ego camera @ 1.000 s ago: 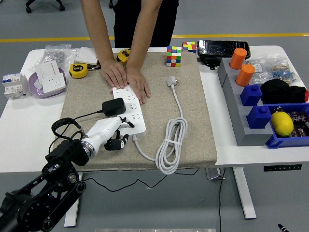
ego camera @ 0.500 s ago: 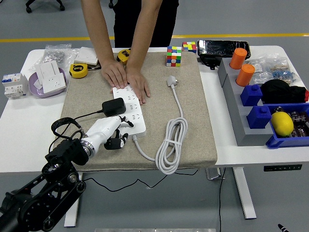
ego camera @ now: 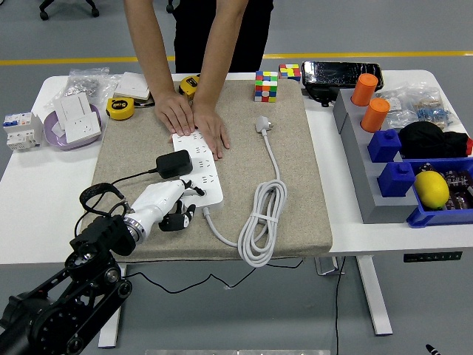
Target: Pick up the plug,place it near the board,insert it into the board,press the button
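Observation:
A white power strip (ego camera: 199,168) lies on the beige mat (ego camera: 295,185). A black plug (ego camera: 175,163) sits in it near the left edge, its black cord trailing left. My left hand (ego camera: 174,205), white with dark fingertips, rests at the strip's near end. Its fingers (ego camera: 179,219) are curled under and hold nothing, and one fingertip (ego camera: 195,190) reaches onto the strip's near end. A person's two hands (ego camera: 194,120) press flat on the strip's far end. The strip's white cable (ego camera: 261,222) lies coiled to the right and ends in a white plug (ego camera: 261,123).
Two tape measures (ego camera: 120,108), a purple bowl with white sockets (ego camera: 72,120) and a breaker (ego camera: 21,129) lie at the back left. Rubik's cubes (ego camera: 267,85) stand at the mat's far edge. Grey and blue bins with orange cups (ego camera: 375,115) and a lemon (ego camera: 432,188) stand at the right.
My left arm has sunk slightly toward the table's near edge, and the hand stays at the strip's near end. The person's hands have not moved.

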Tool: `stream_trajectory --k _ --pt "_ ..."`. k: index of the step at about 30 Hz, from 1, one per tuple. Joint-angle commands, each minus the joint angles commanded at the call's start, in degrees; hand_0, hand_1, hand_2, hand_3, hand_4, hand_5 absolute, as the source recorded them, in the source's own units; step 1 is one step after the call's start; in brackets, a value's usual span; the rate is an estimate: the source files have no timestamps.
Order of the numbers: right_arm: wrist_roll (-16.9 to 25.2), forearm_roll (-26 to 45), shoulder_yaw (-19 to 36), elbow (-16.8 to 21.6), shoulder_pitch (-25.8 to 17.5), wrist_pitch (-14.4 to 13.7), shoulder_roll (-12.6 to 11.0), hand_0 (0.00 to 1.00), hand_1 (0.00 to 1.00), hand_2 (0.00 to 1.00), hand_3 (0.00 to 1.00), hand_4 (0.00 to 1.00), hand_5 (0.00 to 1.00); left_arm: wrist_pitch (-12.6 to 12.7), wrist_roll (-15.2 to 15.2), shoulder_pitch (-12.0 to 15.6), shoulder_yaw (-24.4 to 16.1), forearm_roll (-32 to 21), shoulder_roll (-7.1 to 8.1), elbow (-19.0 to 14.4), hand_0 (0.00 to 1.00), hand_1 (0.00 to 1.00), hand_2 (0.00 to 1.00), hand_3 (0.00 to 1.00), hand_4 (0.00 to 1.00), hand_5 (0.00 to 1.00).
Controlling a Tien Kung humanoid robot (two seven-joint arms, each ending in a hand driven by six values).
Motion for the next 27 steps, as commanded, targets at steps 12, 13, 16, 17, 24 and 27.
stream_trajectory --k 12,13,16,17,24,27 --pt "0.01 0.06 0.27 0.0 0.03 -0.07 0.14 0.826 0.755 0.748 0.779 0.998 0.96 2.86 -2.46 3.74 -5.92 1.35 -0.23 -9.02 0.174 0.034 0.157 0.672 0.484 0.002" --pt "-0.01 0.03 0.33 0.0 -0.02 -0.07 0.17 0.826 0.755 0.748 0.779 0.998 0.96 3.83 -3.41 4.58 -7.02 0.79 -0.37 -10.43 0.174 0.034 0.157 0.672 0.484 0.002" --pt "-0.03 0.03 0.44 0.0 -0.16 -0.08 0.26 0.826 0.755 0.748 0.779 0.998 0.96 7.16 -6.54 6.52 -9.49 -2.17 -0.76 -13.41 0.174 0.034 0.157 0.672 0.484 0.002" --pt "-0.03 0.06 0.48 0.0 -0.22 -0.09 0.31 0.826 0.755 0.748 0.779 0.998 0.96 9.36 -8.7 7.53 -10.93 -4.46 -1.03 -14.54 0.174 0.034 0.157 0.672 0.484 0.002" --pt "0.03 0.32 0.39 0.0 -0.15 -0.12 0.49 0.826 0.755 0.748 0.779 0.998 0.96 13.88 -16.22 10.49 -18.25 -20.07 -2.2 -15.85 0.477 0.589 0.58 0.589 0.847 0.126" --pt "0.0 0.28 0.44 0.0 -0.22 -0.13 0.53 0.826 0.755 0.748 0.779 0.998 0.96 13.59 -16.7 11.26 -20.85 -24.1 -2.42 -16.09 0.477 0.589 0.58 0.589 0.847 0.126"
